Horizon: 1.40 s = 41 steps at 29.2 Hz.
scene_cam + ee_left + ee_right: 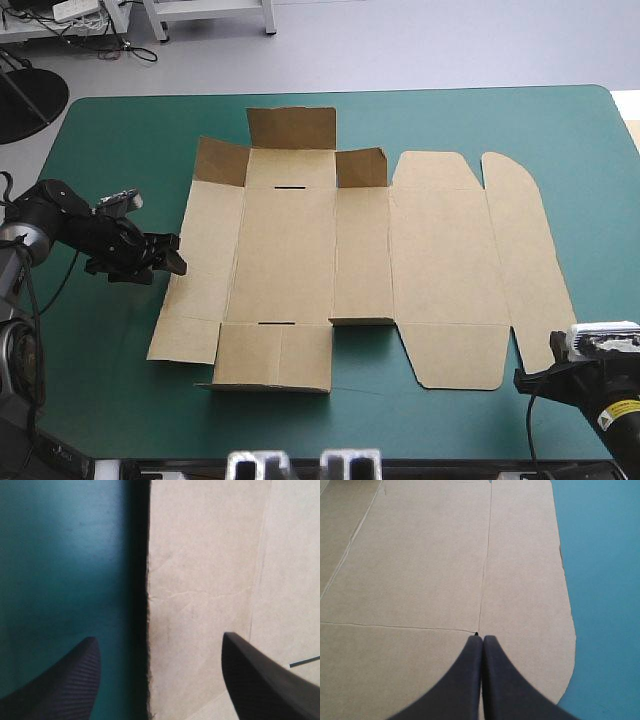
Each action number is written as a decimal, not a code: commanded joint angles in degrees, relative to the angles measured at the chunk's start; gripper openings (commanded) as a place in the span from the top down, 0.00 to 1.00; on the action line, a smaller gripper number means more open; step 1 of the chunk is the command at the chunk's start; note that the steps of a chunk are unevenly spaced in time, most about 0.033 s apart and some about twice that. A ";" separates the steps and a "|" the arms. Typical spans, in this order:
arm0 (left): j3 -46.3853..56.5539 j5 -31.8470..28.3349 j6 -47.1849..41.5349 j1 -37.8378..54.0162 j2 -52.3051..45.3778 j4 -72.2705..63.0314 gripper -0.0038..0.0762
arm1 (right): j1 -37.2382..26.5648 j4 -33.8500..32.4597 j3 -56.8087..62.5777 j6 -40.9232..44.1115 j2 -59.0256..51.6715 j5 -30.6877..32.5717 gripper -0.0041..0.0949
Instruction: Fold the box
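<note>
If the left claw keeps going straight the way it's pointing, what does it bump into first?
Probably the box: the left gripper, fingers open, points right at its left edge, close ahead.

In the high view the right gripper (482, 638) hides under its own wrist at the table's (110, 140) near right corner. Each wrist view cuts off most of the brown box (300, 260).

The flat brown sheet of cut board, the box (310, 250), is seen matt, faintly creased, rough-edged. Beside it the teal-green table cover (60, 570) is seen smooth, near matt; the black curved fingers (65, 685) finely ribbed.
</note>
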 commanded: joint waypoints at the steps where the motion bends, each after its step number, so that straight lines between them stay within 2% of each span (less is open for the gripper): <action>1: -1.63 1.98 -0.13 0.10 -1.06 -2.77 0.34 | -0.34 -0.60 -1.70 -0.33 0.83 -3.96 0.98; 7: -0.81 2.10 -0.82 -0.49 -0.27 -4.48 0.34 | -0.34 -0.60 -1.70 -0.33 0.83 -3.96 0.98; 19: 2.23 -0.68 -0.70 -7.54 1.44 -8.35 0.34 | -0.34 -0.60 -1.70 -0.33 0.83 -3.96 0.98; 23: 2.23 -0.68 -0.95 -8.34 1.44 -10.51 0.37 | -0.34 -0.60 -1.70 -0.33 0.83 -3.96 0.98; 25: 2.23 -0.56 -0.95 -8.46 1.44 -11.70 0.43 | -0.34 -0.60 -1.70 -0.33 0.83 -3.96 0.98; 27: 2.23 -0.46 -1.20 -8.46 1.44 -12.27 0.53 | -0.34 -0.60 -1.70 -0.33 0.83 -3.96 0.98; 29: 2.23 -0.67 -1.40 -8.46 1.44 -11.83 0.66 | -0.34 -0.60 -1.70 -0.33 0.83 -3.96 0.98; 32: 2.23 -0.54 -1.40 -8.46 1.44 -11.41 0.92 | -0.34 -0.60 -1.70 -0.33 0.83 -3.96 0.98; 33: 2.23 -0.54 -0.79 -8.46 1.44 -11.41 0.96 | -0.34 -0.60 -1.70 -0.33 0.83 -3.96 0.98; 38: 0.82 -1.09 1.22 -9.56 1.44 -10.04 0.96 | -0.34 -0.60 -1.70 -0.33 0.83 -3.96 0.98; 41: -5.44 2.64 1.22 -12.30 1.44 -4.77 0.96 | -0.34 -0.60 -1.70 -0.33 0.83 -3.96 0.98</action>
